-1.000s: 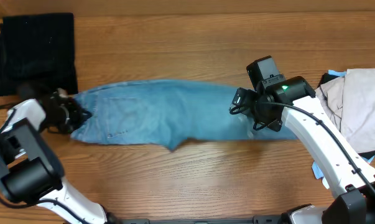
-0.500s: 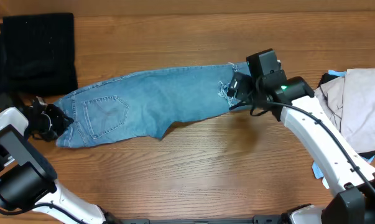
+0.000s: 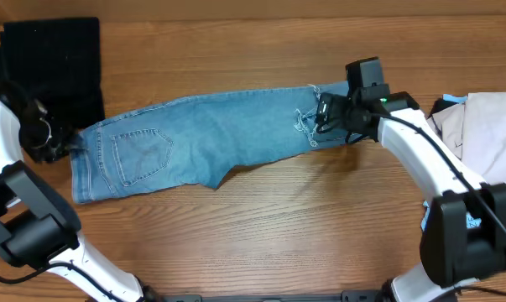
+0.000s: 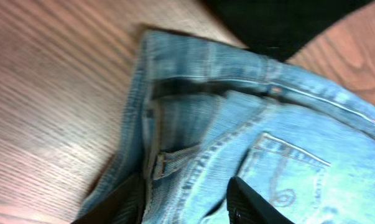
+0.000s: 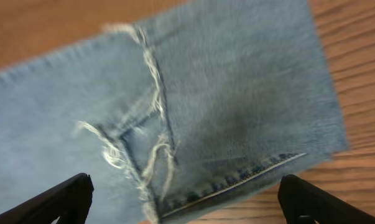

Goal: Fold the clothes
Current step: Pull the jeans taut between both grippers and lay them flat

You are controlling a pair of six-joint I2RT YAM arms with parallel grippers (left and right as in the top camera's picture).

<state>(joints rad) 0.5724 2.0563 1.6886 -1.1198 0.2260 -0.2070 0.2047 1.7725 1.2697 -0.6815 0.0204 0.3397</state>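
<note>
The left arm [image 3: 2,126] rises along the left edge of the worktop [image 3: 261,243], its wrist bent inward toward the middle. The left gripper [image 3: 55,144] is raised above the table, its jaws spread apart. The right arm [image 3: 412,159] reaches from the front right corner toward the far edge, the elbow bent. The right gripper [image 3: 322,117] points left, its fingers [image 5: 56,199] spread wide and gripping nothing.

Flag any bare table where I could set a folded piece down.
Widest free patch: the near table strip below the jeans. Also the far strip above the jeans, right of the black garment. Crowded: the far-left corner and the right edge, under the beige pile.
</note>
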